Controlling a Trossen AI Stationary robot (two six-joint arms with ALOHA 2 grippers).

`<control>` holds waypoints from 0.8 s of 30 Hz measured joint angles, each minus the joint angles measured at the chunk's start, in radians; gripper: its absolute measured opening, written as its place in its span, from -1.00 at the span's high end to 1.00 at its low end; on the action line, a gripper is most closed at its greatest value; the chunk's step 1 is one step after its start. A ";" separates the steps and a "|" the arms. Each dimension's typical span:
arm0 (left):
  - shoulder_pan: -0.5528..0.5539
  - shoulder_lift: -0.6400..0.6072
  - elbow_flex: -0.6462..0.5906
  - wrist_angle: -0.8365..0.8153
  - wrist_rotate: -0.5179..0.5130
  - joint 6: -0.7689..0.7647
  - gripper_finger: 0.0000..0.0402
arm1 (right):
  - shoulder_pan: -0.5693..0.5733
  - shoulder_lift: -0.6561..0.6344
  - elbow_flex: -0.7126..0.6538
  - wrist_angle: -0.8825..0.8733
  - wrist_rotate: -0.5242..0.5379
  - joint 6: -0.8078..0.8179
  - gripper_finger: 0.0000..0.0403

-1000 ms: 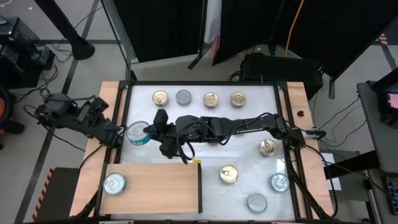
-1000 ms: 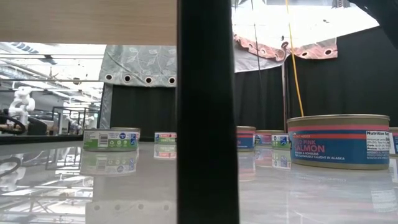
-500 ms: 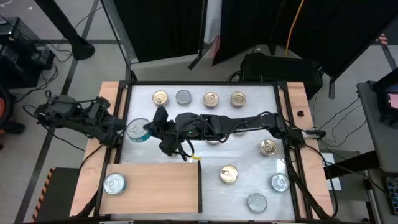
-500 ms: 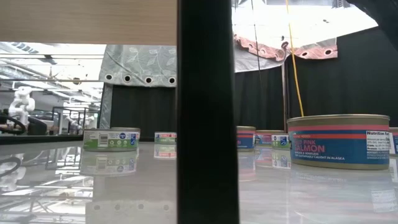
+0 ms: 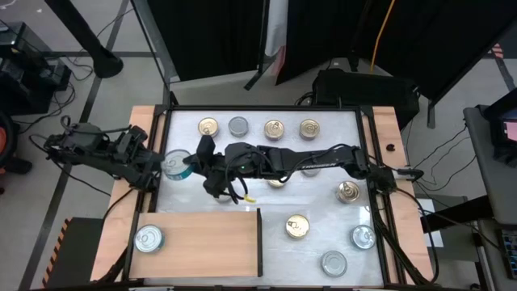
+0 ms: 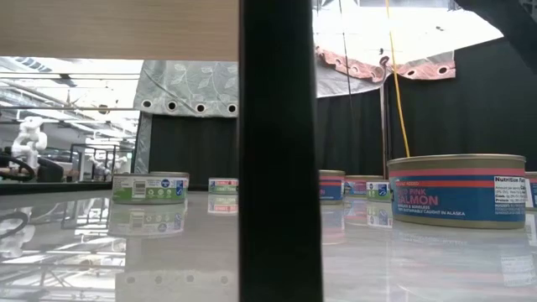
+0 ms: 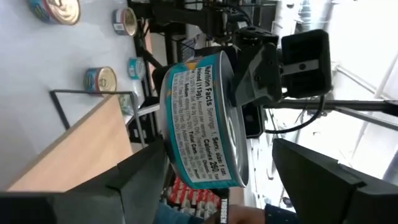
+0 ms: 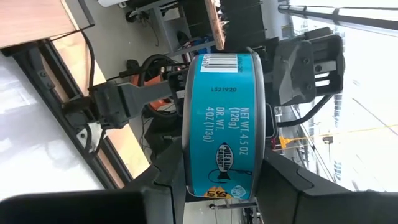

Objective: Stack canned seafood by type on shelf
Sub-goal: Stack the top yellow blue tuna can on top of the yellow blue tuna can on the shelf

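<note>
A teal-labelled tin with a silver lid [image 5: 174,164] hangs above the table's left part, with my right gripper [image 5: 191,164] shut on it. In the right wrist view the tin [image 8: 224,118] fills the gap of my right gripper [image 8: 224,183]. My left gripper [image 5: 159,168] is open at the tin's left. In its own view the fingers of my left gripper [image 7: 217,171] stand left and right of the tin [image 7: 199,118]. The wooden shelf [image 5: 210,242] at the near left carries one silver-lidded tin [image 5: 149,238]. My right gripper pinches the tin by its two flat faces, near the rim [image 8: 262,171], one finger [image 8: 292,193] on each face. The fingers come about level from the table's right, the gripper rolled on its side. The tin is lifted clear, roughly level, lid up.
Gold- and silver-lidded tins stand in a far row [image 5: 275,128] and at the near right [image 5: 349,191] [image 5: 334,263]. In the low view a dark post [image 6: 281,151] stands under the shelf's board [image 6: 117,29], with tins [image 6: 457,189] on the tabletop beyond.
My left gripper has opened and let go of the teal tin, staying beside it. My right gripper has carried the tin a little toward the far-left of the table, keeping it level and clear.
</note>
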 joint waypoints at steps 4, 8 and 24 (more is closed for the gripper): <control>0.000 0.016 0.000 0.014 0.022 -0.001 -0.47 | 0.000 0.009 0.001 0.009 0.001 -0.001 0.35; 0.001 0.032 0.000 0.025 0.038 -0.001 -0.47 | -0.003 0.009 0.001 0.009 -0.003 -0.001 0.35; 0.000 0.039 0.000 0.025 0.043 0.007 -0.16 | -0.017 0.011 0.000 0.018 -0.027 -0.002 0.35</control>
